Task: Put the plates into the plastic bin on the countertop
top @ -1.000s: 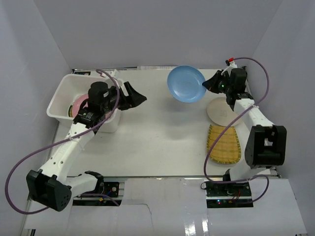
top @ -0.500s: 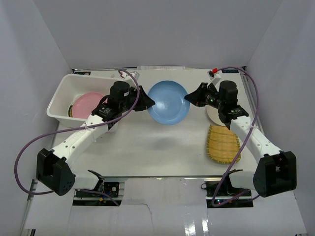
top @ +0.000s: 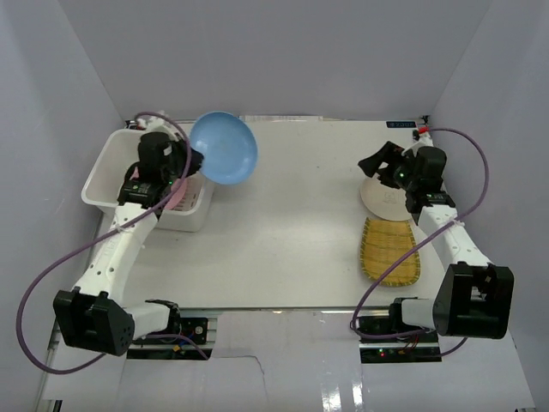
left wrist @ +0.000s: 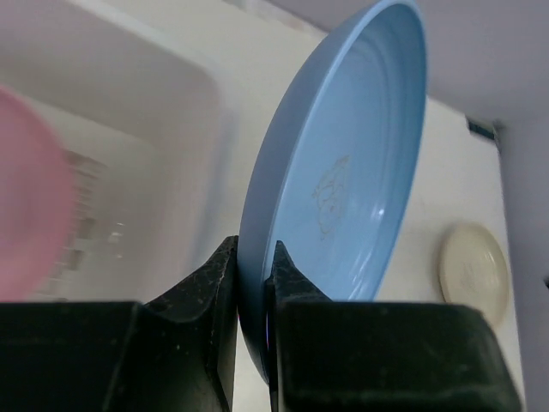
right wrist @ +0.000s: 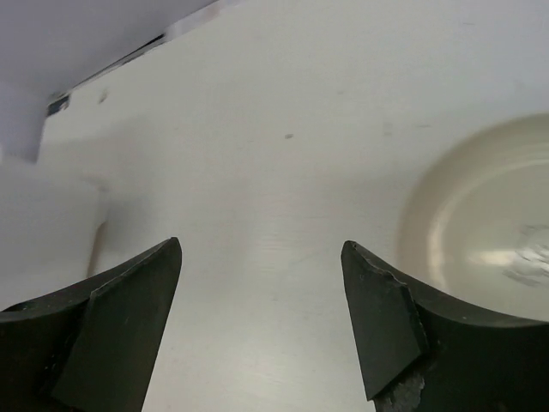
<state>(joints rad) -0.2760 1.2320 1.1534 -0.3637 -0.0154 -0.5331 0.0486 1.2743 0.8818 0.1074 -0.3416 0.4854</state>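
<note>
The left fingers (left wrist: 238, 262) are clenched on the rim of the blue plate (top: 223, 148), holding it on edge in the air just right of the plastic bin (top: 101, 182) at 10 o'clock, probably to drop it in beside the pink plate (left wrist: 30, 197). The right fingers (top: 369, 168) are released, hovering over the cream plate (right wrist: 480, 232) at 3 o'clock. The surface (top: 283, 232) is white, with plain lilac walls on 3 sides.
</note>
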